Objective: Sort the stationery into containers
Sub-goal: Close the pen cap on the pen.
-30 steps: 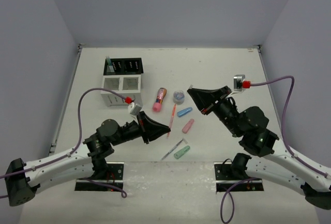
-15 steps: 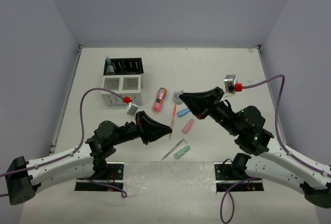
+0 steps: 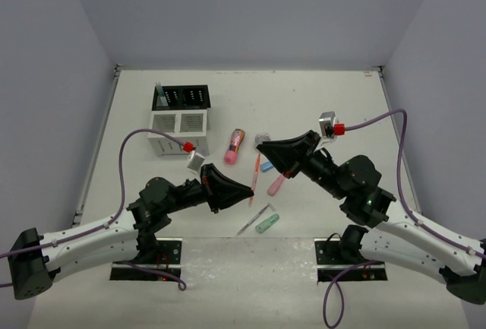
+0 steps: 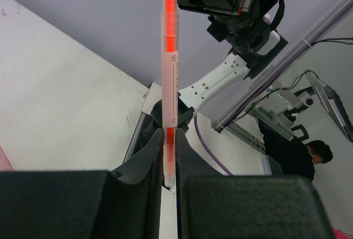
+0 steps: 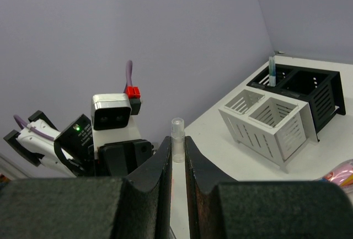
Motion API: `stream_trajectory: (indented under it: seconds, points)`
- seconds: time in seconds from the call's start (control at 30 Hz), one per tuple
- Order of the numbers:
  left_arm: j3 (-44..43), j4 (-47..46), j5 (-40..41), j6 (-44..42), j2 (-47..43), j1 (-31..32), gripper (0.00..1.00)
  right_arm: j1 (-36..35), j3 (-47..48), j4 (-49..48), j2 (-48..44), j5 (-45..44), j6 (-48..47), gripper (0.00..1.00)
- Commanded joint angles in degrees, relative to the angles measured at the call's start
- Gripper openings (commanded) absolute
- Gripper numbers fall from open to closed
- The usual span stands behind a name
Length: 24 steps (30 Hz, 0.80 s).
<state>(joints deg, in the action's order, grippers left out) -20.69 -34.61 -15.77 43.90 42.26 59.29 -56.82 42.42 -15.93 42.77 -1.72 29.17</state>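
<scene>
My left gripper (image 3: pixel 248 189) (image 4: pixel 169 164) is shut on the lower end of an orange pen (image 3: pixel 254 173) (image 4: pixel 168 79), which stands tilted above the table. My right gripper (image 3: pixel 261 147) (image 5: pixel 177 149) is shut on a short clear cap (image 5: pixel 177 130) that meets the pen's upper end. The containers are a black slotted rack (image 3: pixel 182 97) (image 5: pixel 309 87) joined to a white slatted box (image 3: pixel 178 122) (image 5: pixel 265 120). A blue-grey pen (image 3: pixel 160 91) (image 5: pixel 271 69) stands in the rack. On the table lie a pink patterned tube (image 3: pixel 235 145), blue (image 3: pixel 267 166), pink (image 3: pixel 276 185) and green (image 3: pixel 266 223) capsules and a grey pen (image 3: pixel 256 219).
A small grey-blue roll (image 3: pixel 263 138) lies half hidden behind the right gripper. Grey walls close the table on three sides. Purple cables loop off both wrists. The loose stationery lies between the two arms, in front of the organiser.
My right gripper has swung left and down from beside the roll to the orange pen's upper end. The left gripper has kept hold of the pen and barely shifted.
</scene>
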Motion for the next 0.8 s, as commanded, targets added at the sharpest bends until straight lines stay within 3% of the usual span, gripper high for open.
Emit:
stream_trajectory:
  seconds: [0.0,0.77]
  points:
    - [-0.49,-1.62,0.04,-1.09,0.19,0.22,0.0,0.04,-0.26,-2.38,-0.97,0.6,0.11,0.0]
    - [-1.02,-0.55,1.38,-2.09,-0.19,0.22,0.0,0.04,-1.73,-1.21,-1.46,0.87,0.83,0.0]
